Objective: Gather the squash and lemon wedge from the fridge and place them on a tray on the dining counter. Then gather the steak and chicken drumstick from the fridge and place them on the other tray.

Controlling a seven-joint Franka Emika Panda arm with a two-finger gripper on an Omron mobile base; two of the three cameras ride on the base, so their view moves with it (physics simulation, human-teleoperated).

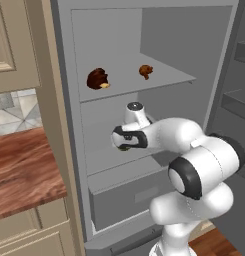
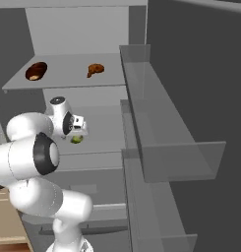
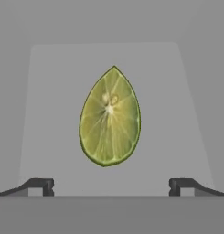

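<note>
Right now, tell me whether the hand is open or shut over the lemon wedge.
Open. In the hand view both fingertips stand wide apart, with the lemon wedge lying untouched on the fridge shelf between them.

The left base view looks forward and down from behind the arm's left side into the open fridge (image 1: 144,30), taking in a strip of the countertop (image 1: 24,170) at its left edge. The right base view faces the same fridge interior from behind the arm's right, with the door shelves close at its right. Both share the upper shelf (image 2: 68,74) and the arm reaching below it. The hand view sits very near the lemon wedge (image 3: 110,116), looking straight down onto it along the end effector (image 3: 111,186).
</note>
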